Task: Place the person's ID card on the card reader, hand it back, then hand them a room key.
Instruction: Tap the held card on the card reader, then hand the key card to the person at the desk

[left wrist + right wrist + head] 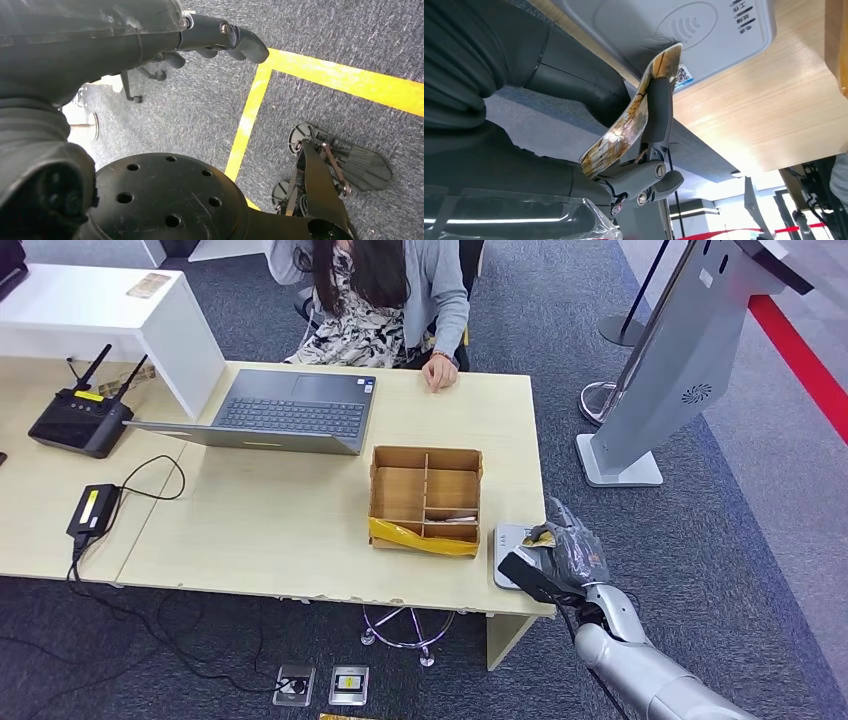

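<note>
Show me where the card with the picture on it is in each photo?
Head view: card under the right hand, over the grey reader.
Left wrist view: not in it.
Right wrist view: centre, bent card against a dark finger.
Shared landmark: the reader.

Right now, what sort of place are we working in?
Most likely an office set up as a mock check-in desk: a person sits behind a laptop at a wooden desk, a grey card reader lies at its corner, and a standing kiosk is on the carpet beside it.
</note>
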`<state>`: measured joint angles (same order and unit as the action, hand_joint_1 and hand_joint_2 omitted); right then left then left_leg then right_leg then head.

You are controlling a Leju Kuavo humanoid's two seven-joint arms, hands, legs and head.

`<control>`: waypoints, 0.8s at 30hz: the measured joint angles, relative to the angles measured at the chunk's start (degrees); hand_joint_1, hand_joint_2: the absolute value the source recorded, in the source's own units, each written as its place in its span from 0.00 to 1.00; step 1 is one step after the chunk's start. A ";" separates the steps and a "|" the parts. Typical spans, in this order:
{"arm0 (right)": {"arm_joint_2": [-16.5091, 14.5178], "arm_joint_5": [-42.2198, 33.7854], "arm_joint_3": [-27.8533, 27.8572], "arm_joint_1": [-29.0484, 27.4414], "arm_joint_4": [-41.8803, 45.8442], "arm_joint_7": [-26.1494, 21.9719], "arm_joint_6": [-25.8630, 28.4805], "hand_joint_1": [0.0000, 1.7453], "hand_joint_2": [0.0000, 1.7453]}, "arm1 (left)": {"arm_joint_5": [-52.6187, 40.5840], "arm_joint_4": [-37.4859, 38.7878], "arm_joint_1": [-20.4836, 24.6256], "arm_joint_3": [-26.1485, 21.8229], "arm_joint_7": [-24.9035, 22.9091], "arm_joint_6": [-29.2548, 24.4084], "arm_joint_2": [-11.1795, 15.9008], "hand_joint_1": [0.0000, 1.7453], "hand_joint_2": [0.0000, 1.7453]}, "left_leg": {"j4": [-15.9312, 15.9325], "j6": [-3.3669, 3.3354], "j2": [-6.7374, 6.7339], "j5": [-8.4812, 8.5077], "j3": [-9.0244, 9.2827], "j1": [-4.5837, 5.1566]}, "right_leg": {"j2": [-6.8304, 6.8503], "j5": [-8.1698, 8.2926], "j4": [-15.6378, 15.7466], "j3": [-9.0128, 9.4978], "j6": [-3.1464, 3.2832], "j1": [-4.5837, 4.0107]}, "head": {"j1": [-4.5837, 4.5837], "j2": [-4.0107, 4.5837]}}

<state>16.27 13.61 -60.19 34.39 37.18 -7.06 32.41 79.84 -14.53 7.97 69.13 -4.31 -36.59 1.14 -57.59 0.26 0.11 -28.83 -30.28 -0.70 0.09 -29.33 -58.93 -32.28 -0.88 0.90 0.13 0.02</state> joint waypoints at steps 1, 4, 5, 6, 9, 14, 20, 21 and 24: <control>-0.05 -0.14 0.01 0.03 -0.21 0.01 -0.07 1.00 1.00 | 0.00 0.00 0.00 0.00 -0.01 -0.02 -0.01 0.00 0.00 | 0.00 0.00 0.00 0.00 0.02 0.00 | 0.00 0.00 0.00 0.02 0.00 0.00 | 0.00 0.01; -0.19 -0.56 0.03 0.07 -0.89 -0.12 -0.12 1.00 1.00 | 0.00 0.00 0.00 0.00 -0.03 -0.11 -0.04 0.00 0.00 | 0.00 0.00 0.00 0.00 0.08 0.00 | 0.01 0.00 0.01 0.08 0.00 0.00 | 0.01 0.00; -0.25 -0.69 0.03 0.08 -1.11 -0.27 -0.08 1.00 1.00 | 0.00 0.00 0.00 0.00 -0.03 -0.17 -0.07 0.00 0.00 | 0.00 0.00 0.00 0.00 0.09 0.00 | 0.01 0.00 0.01 0.10 0.00 0.00 | 0.01 -0.01; -0.33 -0.84 0.04 0.09 -1.34 -0.48 -0.02 1.00 1.00 | 0.00 0.00 0.00 0.00 -0.02 -0.26 -0.09 0.00 0.00 | 0.00 0.00 0.00 0.00 0.11 0.00 | 0.01 0.00 0.01 0.12 0.00 0.00 | 0.01 -0.01; -0.56 -1.18 0.07 0.18 -1.90 -1.04 0.22 1.00 1.00 | 0.00 0.00 0.00 0.00 -0.03 -0.48 -0.16 0.00 0.00 | 0.00 0.00 0.00 0.00 0.15 0.00 | 0.01 0.00 0.01 0.16 0.00 0.00 | 0.00 0.01; -0.93 -0.87 0.09 0.59 -1.98 -1.46 1.49 1.00 1.00 | -0.10 0.00 0.00 0.00 0.49 -0.49 -0.43 0.00 0.00 | 0.00 0.00 0.01 0.01 0.15 0.00 | 0.03 0.01 0.00 0.20 -0.01 0.00 | 0.01 0.00; -1.17 3.15 0.11 2.88 1.15 0.11 0.45 1.00 1.00 | -1.01 0.00 0.03 0.03 1.40 0.53 -0.57 0.00 0.00 | 0.00 0.00 -0.01 0.02 0.09 0.00 | 0.01 0.06 -0.04 0.15 0.03 0.01 | 0.00 -0.01; -1.32 3.98 0.11 3.51 1.95 0.49 -0.03 1.00 1.00 | -1.16 0.00 0.04 0.06 1.57 0.69 -0.58 0.00 0.00 | 0.00 0.00 -0.01 0.02 0.09 0.00 | 0.00 0.06 -0.04 0.13 0.03 0.01 | 0.01 -0.01; -1.77 5.72 0.16 5.31 4.28 1.28 -1.07 1.00 1.00 | -1.43 0.00 0.05 0.25 1.87 1.00 -0.60 0.00 0.00 | 0.00 0.01 -0.01 0.03 0.08 -0.01 | 0.00 0.06 -0.04 0.09 0.03 -0.01 | 0.01 -0.01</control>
<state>14.50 19.33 -60.03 39.70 41.46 -5.78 31.34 78.41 -14.53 8.02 69.38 -2.44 -35.59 0.54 -57.60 0.27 0.10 -28.80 -30.21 -0.72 0.09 -29.27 -58.97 -32.19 -0.84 0.90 0.14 0.01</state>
